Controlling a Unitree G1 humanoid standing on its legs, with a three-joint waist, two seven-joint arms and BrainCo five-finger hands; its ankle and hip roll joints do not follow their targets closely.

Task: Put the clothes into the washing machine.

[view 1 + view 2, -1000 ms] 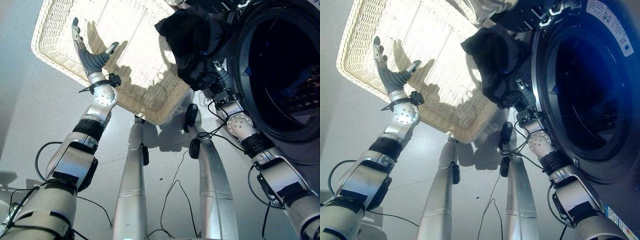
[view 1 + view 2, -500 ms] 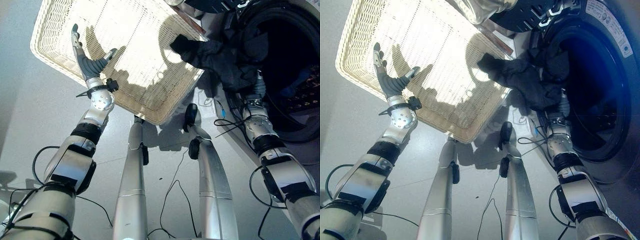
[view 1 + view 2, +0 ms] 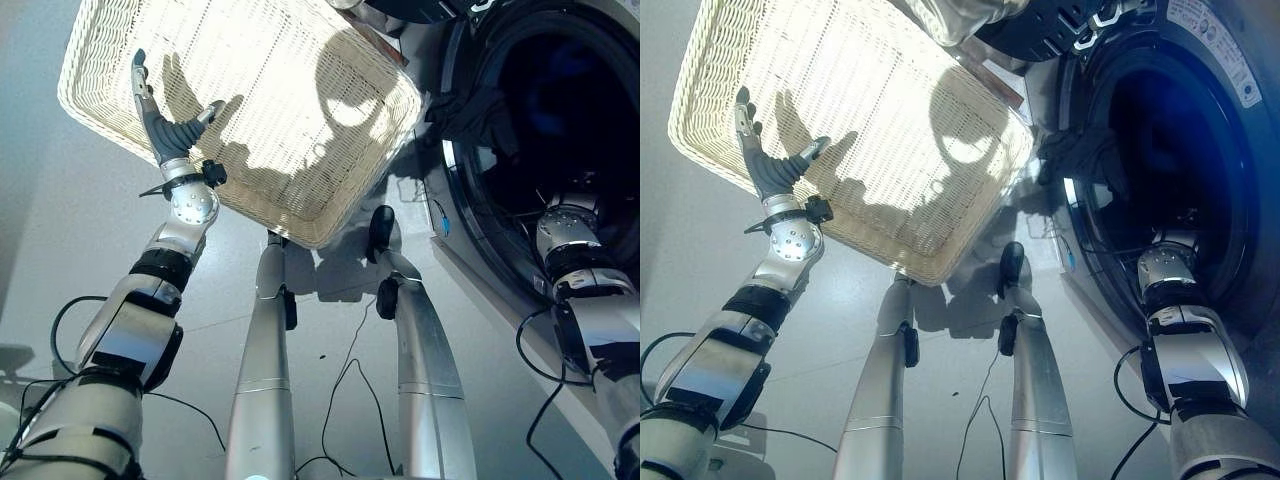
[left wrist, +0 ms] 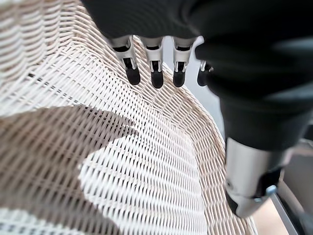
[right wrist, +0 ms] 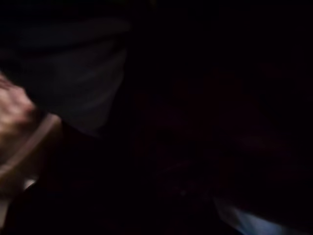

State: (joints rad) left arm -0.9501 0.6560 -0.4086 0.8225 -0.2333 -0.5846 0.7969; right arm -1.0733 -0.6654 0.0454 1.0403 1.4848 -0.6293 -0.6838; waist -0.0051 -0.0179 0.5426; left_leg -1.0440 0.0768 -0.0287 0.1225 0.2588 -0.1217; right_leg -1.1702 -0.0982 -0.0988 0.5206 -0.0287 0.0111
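Left hand (image 3: 168,128): fingers (image 4: 156,73) straight and spread over the wicker basket (image 3: 300,60). Right arm reaches into the washing machine (image 3: 600,120) drum; its fingers' state cannot be told. Dark clothes (image 3: 478,112) drape over the drum's rim, beside the basket.

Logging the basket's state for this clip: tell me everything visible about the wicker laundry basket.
The wicker laundry basket is pale cream woven wicker, rectangular with rounded corners, a raised rim and an open lattice floor. It sits on the grey floor beside the washing machine, one corner near the drum opening. No clothes lie in it; sunlight and shadows fall across the weave. The left hand hovers open above its near edge.
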